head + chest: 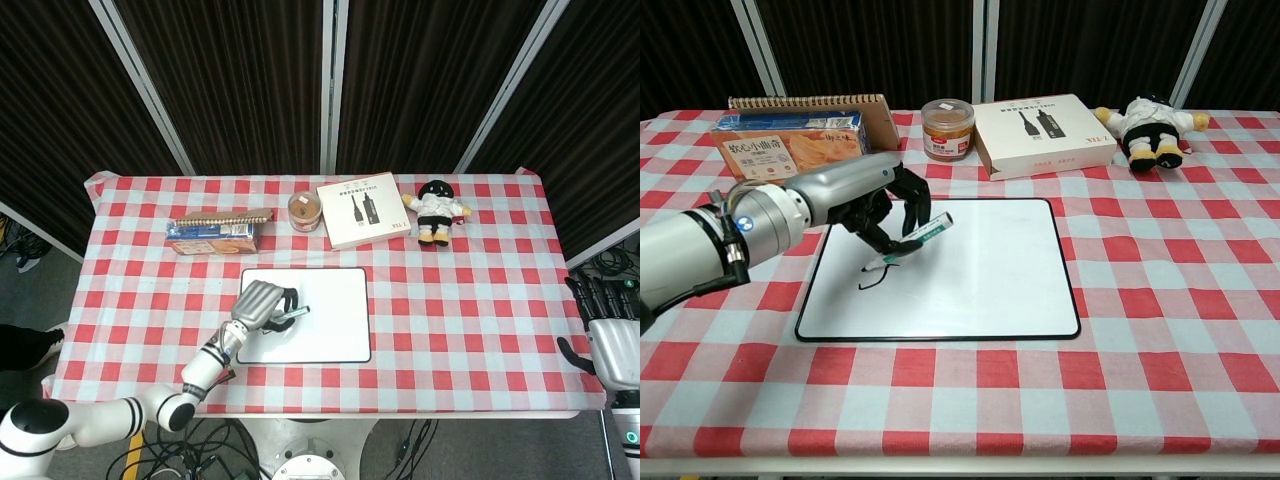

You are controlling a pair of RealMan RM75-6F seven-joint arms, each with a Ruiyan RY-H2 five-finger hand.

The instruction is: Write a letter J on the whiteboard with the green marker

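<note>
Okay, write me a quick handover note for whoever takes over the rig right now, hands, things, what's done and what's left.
Left hand: grips the green marker, tip just above the left part of the whiteboard.
Right hand: off the table's right edge, holds nothing, fingers apart.
Done: a dark curved stroke is on the board by the marker tip; it reads like the hook of a J, though whether the letter is complete is hard to tell.
Left: check the letter, finish any missing stroke, move the marker away.
</note>
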